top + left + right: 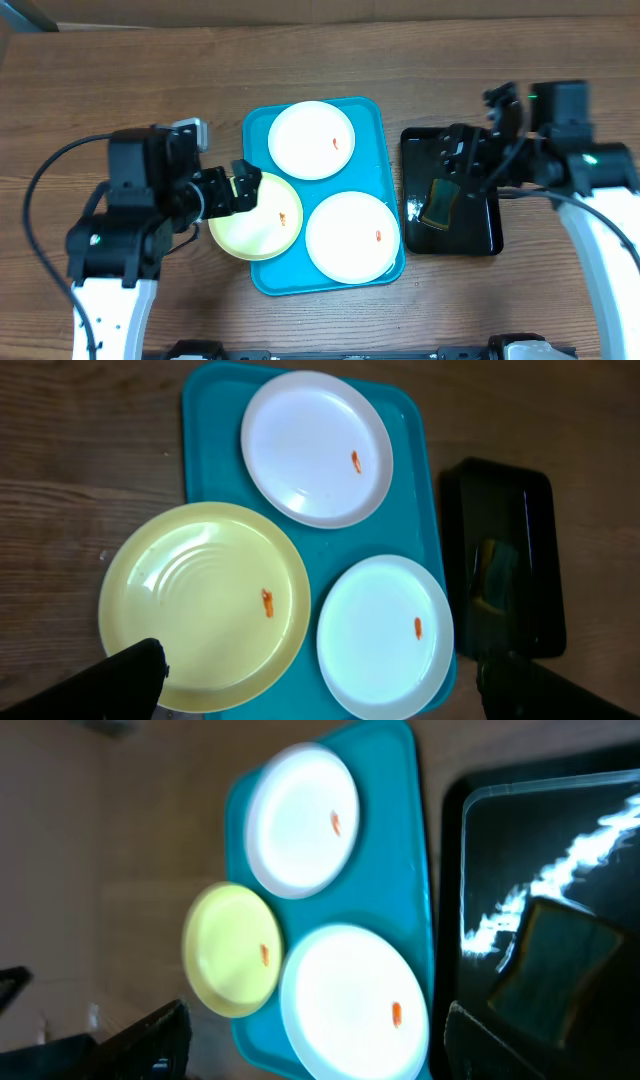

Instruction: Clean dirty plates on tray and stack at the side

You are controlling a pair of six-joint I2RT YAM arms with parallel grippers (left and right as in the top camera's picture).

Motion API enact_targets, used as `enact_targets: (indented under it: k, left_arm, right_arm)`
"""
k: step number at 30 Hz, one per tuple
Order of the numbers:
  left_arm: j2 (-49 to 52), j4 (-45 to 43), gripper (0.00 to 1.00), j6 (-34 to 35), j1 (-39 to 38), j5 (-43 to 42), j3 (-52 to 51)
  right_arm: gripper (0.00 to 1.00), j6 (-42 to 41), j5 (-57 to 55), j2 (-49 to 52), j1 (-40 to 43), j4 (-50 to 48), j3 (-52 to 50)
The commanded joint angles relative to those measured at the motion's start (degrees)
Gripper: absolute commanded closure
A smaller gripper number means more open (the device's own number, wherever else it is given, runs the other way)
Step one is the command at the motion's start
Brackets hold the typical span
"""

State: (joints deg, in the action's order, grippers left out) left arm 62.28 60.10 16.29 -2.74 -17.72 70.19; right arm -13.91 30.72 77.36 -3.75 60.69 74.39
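Since the yellow plate (262, 222) straddles the tray (380, 175) rim facing the table's (120, 80) left edge, your wide-open left gripper (243, 188) may tip it on pinching, and your right gripper (458, 165), also spread, holds no sponge (440, 203).

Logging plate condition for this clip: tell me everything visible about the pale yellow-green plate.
The pale yellow-green plate is round, shallow and glossy, plastic by its look, with faint concentric rings. A small red-orange smear sits right of its middle. It lies flat, face up, partly on the turquoise tray, overhanging the tray's left rim above the wooden table. The open left gripper is well above its outer edge, not touching it.
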Motion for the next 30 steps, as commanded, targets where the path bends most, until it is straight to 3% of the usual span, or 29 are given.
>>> enact_targets:
  k: [1,6,8,13,16,18,20,27,28,29,30]
  left_arm:
    - [4.2,1.3,0.07,-1.1,-6.6,0.3,1.6]
    - [10.3,5.4,0.19,-0.6,-16.9,12.8,1.6]
    - [12.9,5.9,0.18,1.7,-19.2,15.0,1.6]
    - [18.2,5.2,0.16,4.5,-20.5,12.3,1.6]
    - [19.3,5.7,0.34,4.3,-20.2,9.0,1.6]
    - [19.0,5.7,0.39,3.8,-20.1,7.3,1.8]
    - [17.8,5.9,0.36,4.3,-20.1,6.7,2.0]
    - [15.9,9.8,0.37,4.3,-20.2,6.0,2.0]
    - [15.9,10.1,0.38,4.3,-20.2,6.0,2.0]
    - [15.9,10.1,0.38,4.3,-20.2,6.1,2.0]
    - [15.9,10.1,0.38,4.3,-20.2,6.1,2.0]
  right_arm:
    - [0.2,-5.6,-14.4,4.5,-4.0,2.5,1.7]
    - [0.24,-13.1,-23.2,9.0,-5.2,3.7,1.7]
    - [0.31,-14.5,-25.7,10.6,-5.2,3.4,1.2]
    - [0.45,-14.2,-26.3,15.5,-5.2,-0.7,-3.8]
    - [0.48,-14.2,-26.8,18.9,-5.0,-4.2,-6.5]
    - [0.52,-14.2,-26.9,21.6,-4.8,-5.3,-6.8]
    - [0.65,-14.8,-30.0,25.6,-4.8,-6.1,-6.8]
    - [0.77,-14.9,-30.7,31.7,-4.8,-9.6,-8.6]
    - [0.83,-14.8,-30.7,32.5,-4.8,-10.8,-9.5]
    - [0.96,-14.8,-30.8,33.2,-4.8,-11.6,-10.1]
    - [0.96,-14.6,-30.7,33.2,-4.7,-11.6,-9.9]
